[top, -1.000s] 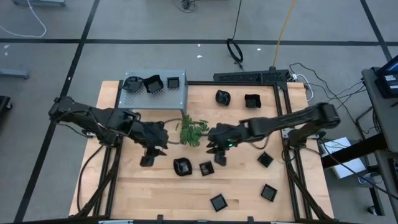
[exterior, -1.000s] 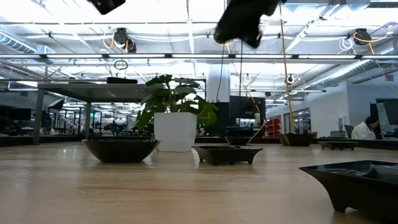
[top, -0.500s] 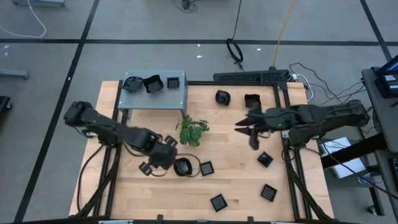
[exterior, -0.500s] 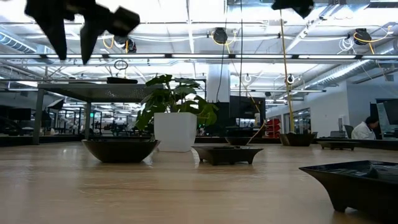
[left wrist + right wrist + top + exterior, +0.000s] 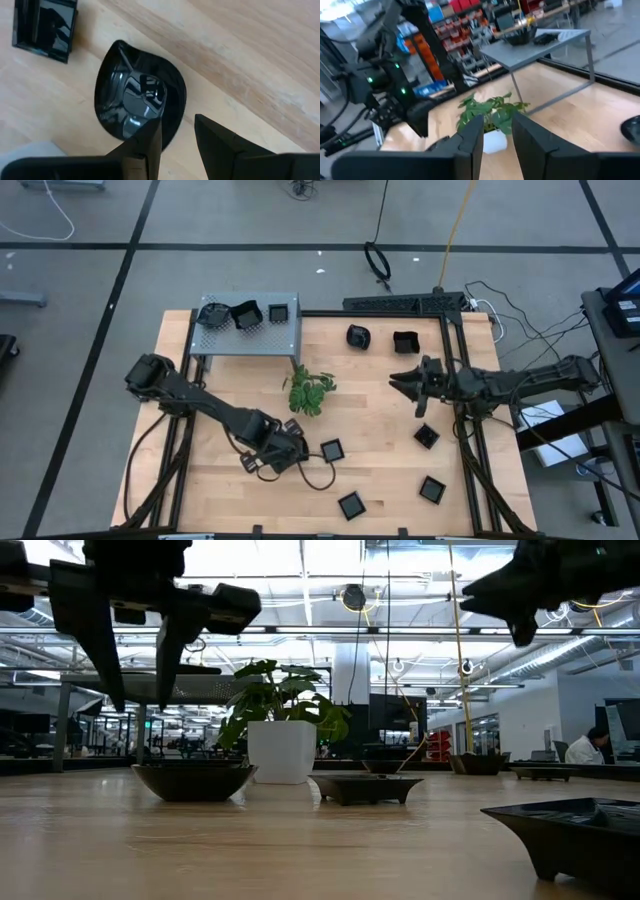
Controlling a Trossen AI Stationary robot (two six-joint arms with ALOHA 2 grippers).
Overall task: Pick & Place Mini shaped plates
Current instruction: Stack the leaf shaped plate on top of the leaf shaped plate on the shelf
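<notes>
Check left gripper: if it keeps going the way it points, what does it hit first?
Likely the rounded black dish. The left gripper points down at it, fingers open and straddling the near rim, with the wooden table beneath. Remaining height is unclear.

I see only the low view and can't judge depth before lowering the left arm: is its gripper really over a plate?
Observer: Yes. In the left wrist view the left gripper is above the rounded plate, one finger over it, the other outside its rim.
Operator: Anything close beside it?
Observer: A square plate lies beside it, not touching, toward the right arm's side.
Operator: And the right gripper?
Observer: The right gripper hangs open and empty, beyond the plant sprig.
</notes>
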